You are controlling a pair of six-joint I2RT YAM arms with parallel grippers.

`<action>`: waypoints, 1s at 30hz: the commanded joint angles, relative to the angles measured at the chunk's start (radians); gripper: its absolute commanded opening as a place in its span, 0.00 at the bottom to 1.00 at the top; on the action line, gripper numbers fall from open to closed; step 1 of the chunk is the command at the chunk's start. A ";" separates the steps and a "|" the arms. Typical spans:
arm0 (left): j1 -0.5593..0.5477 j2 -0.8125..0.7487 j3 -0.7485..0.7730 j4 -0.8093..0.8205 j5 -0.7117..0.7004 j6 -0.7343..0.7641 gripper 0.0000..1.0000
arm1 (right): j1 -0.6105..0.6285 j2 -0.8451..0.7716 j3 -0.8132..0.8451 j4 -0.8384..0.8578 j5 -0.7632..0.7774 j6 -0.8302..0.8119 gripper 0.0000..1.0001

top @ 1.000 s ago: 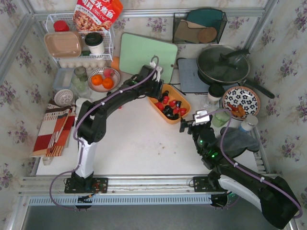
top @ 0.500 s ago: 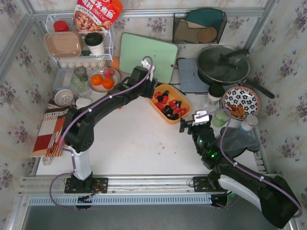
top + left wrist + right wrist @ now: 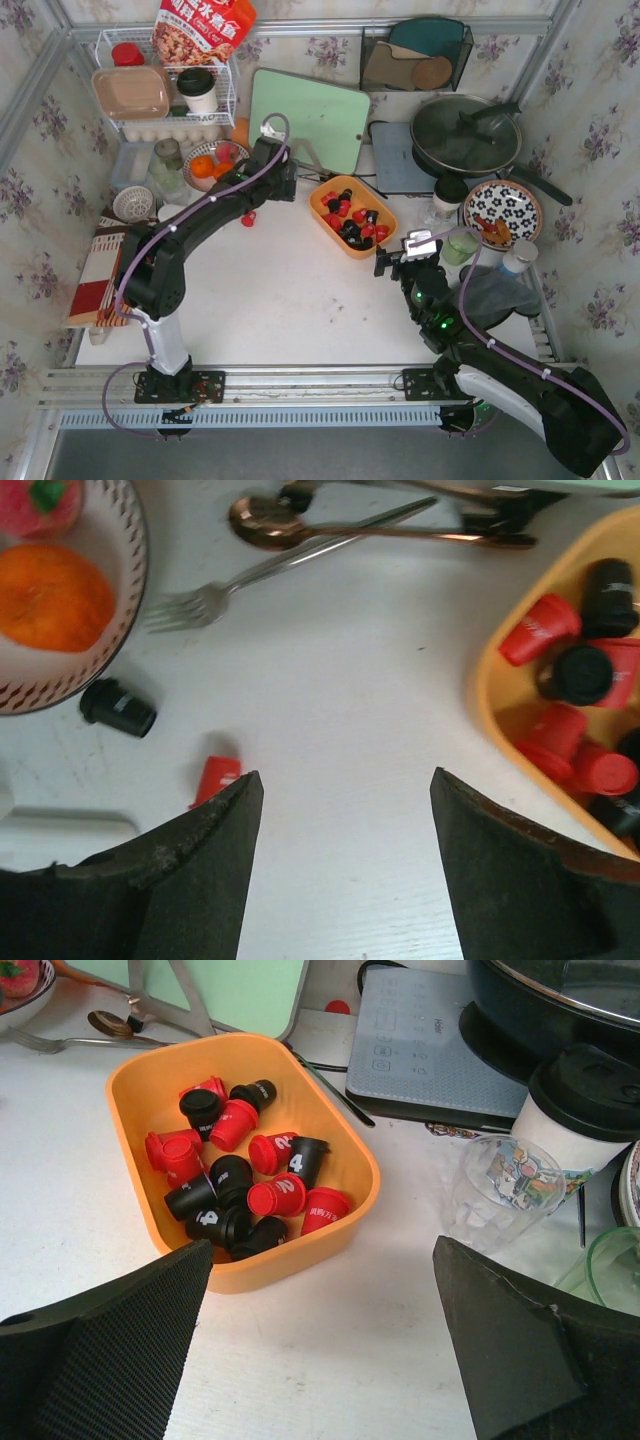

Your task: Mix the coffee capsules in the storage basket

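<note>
Capsule (image 3: 118,707), black, beside bowl (image 3: 70,685): left wrist view alone | both jaws wide, empty

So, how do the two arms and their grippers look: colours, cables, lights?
Both arms are black. The left arm has a white lower link; the right arm shows small green lights. A lilac cable runs along each. The left gripper has smooth, scuffed dark fingers; the right gripper has black ones, one ribbed.
</note>
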 commanded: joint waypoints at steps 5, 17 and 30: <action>0.080 0.026 0.040 -0.170 -0.045 -0.077 0.69 | 0.001 -0.003 0.007 0.014 0.003 -0.007 1.00; 0.198 0.199 0.219 -0.458 0.073 -0.052 0.65 | 0.000 0.006 0.009 0.014 -0.003 -0.005 1.00; 0.236 0.340 0.347 -0.552 0.169 0.034 0.63 | 0.000 0.021 0.012 0.018 -0.008 -0.005 1.00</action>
